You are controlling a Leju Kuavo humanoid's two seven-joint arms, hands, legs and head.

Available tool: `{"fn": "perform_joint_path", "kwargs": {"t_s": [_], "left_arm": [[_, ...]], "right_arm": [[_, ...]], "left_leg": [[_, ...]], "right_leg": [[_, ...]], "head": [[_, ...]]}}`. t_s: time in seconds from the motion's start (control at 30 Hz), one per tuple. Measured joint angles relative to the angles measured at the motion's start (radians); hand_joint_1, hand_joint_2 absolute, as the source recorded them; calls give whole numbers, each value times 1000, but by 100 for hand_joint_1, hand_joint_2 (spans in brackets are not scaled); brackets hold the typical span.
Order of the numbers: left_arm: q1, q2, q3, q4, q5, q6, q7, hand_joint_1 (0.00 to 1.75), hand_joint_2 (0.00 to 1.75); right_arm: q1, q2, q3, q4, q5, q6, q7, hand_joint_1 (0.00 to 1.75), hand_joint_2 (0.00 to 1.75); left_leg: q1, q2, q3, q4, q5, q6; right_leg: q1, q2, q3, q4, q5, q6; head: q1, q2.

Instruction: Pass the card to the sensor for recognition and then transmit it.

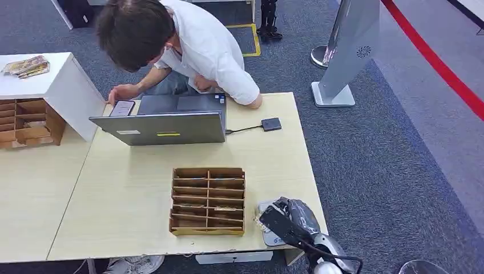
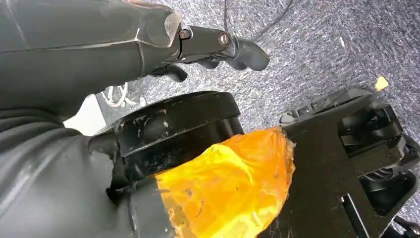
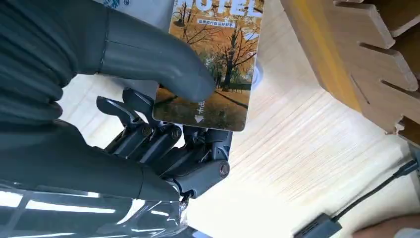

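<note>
My right hand [image 1: 292, 220] hovers at the table's near right corner, just right of the wooden card rack [image 1: 208, 201]. The right wrist view shows its thumb [image 3: 163, 64] and fingers pinching a card [image 3: 218, 64] printed with autumn trees. The card sits over a white device [image 3: 143, 9], which lies partly under the hand [image 1: 266, 235]. A small black reader [image 1: 271, 124] lies near the laptop [image 1: 165, 127] and is joined to it by a cable. My left hand [image 2: 218, 47] hangs over the carpet, holding nothing, fingers loosely bent.
A person [image 1: 188, 45] leans over the far side of the table [image 1: 274, 165], one hand by a phone [image 1: 122, 108]. A second wooden rack [image 1: 28, 123] and a white box [image 1: 63, 85] stand at the left. A grey kiosk stand [image 1: 348, 51] rises beyond the table's right end.
</note>
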Motion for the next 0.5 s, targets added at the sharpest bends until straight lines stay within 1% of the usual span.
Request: {"fn": "perform_joint_path", "kwargs": {"t_s": [0.5], "left_arm": [[0,0,-8,0,3,0,0,0,0]], "right_arm": [[12,20,-29,9,15,-8,-10,175,175]], "left_leg": [[0,0,0,0,0,0]], "right_leg": [[0,0,0,0,0,0]], "head": [[0,0]]}}
